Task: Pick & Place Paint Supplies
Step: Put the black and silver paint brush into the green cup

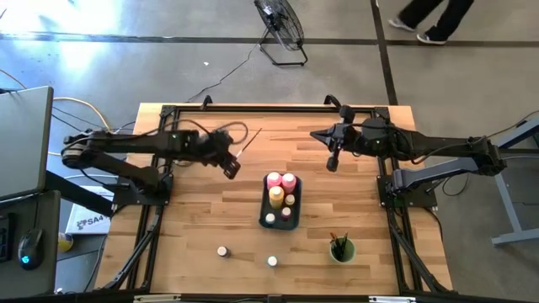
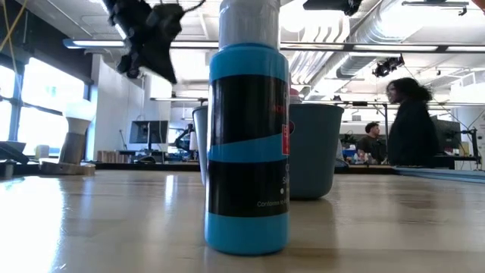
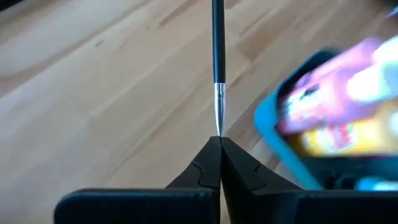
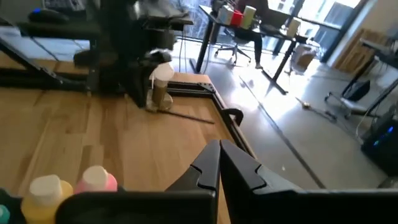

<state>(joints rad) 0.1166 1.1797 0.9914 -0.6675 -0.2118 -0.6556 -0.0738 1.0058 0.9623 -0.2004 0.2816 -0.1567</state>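
My left gripper hangs over the table's far left part, left of the blue-grey tray, and is shut on a thin paintbrush that sticks out ahead of it. The tray holds pink and yellow squeeze bottles and small jars. Two pale-capped jars stand on the table near the front edge; one fills the low view. My right gripper is shut on nothing, raised beyond the tray's far right. My left gripper pinches the paintbrush at its metal-collared tip end between the two fingers, only at their free ends. The brush runs straight on from the fingers, its dark handle pointing toward the table's far right. Whether its free end touches the table I cannot tell.
A round green cup with brushes standing in it sits at the front right. A black frame runs along the table's far edge. Bare wood lies between the tray and the left arm. People show in the room behind.
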